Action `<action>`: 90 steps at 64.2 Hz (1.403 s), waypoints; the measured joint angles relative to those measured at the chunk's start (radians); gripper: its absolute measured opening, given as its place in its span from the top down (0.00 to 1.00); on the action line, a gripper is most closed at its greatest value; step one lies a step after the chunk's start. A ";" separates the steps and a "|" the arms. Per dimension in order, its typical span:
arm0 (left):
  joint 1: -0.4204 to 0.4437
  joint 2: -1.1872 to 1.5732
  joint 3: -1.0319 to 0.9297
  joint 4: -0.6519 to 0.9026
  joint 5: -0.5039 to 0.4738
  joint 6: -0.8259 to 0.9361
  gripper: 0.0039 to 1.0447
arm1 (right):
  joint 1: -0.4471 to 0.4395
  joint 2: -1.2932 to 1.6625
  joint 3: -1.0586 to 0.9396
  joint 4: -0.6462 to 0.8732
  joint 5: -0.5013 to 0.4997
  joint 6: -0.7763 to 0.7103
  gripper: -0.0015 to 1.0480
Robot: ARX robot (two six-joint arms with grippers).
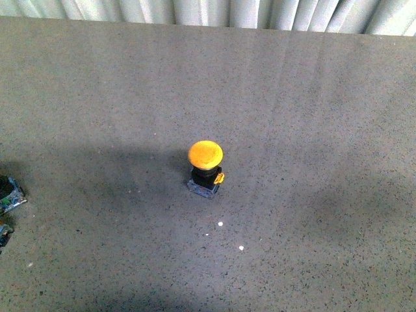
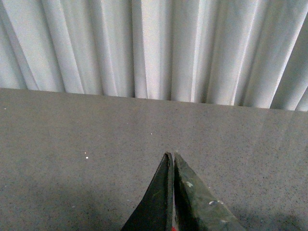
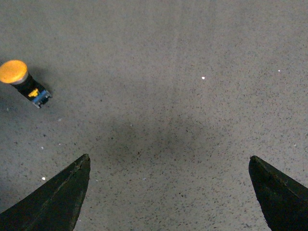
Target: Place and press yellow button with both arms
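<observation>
The yellow button stands upright on the grey speckled table, near the middle of the front view, with its yellow-orange cap up, black body, yellow side tab and bluish-grey base. It also shows in the right wrist view, well off to the side of my right gripper, which is open and empty above bare table. My left gripper is shut with nothing between its fingers, above the table and facing the curtain. Neither arm shows in the front view.
A pleated white curtain hangs behind the table's far edge. Parts of other small units lie at the left edge of the front view. Small white specks dot the table in front of the button.
</observation>
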 joint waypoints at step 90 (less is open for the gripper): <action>0.002 -0.476 0.001 -0.488 0.000 0.002 0.99 | 0.452 1.248 0.662 0.202 -0.014 0.174 0.99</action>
